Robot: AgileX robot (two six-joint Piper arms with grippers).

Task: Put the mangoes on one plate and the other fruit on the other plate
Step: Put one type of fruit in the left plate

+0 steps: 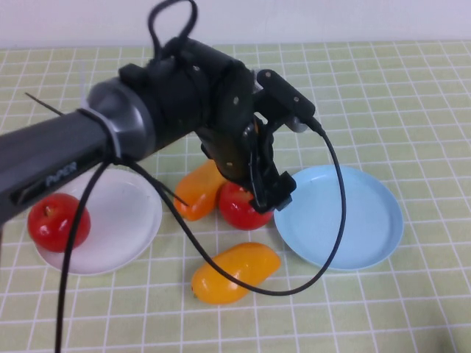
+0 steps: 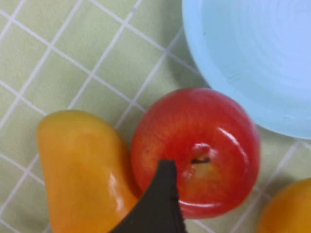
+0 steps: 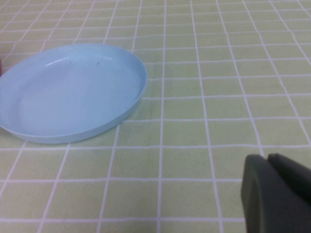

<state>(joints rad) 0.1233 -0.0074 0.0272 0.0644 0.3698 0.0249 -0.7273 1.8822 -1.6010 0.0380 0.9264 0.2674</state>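
One apple [image 1: 239,207] left on worktop, glossy, round, directly below left gripper [image 1: 266,193], jaws spread | wedged between mango [image 1: 199,191] touching it and blue plate [image 1: 368,220] just beside | other apple [image 1: 57,220] on white plate [image 1: 125,220] | right gripper [image 3: 277,194] parked, jaws pressed together, empty

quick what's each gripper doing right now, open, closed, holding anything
Left gripper: open, over the apple between the plates, holding nothing.
Right gripper: shut, empty, parked above the table beside the blue plate.
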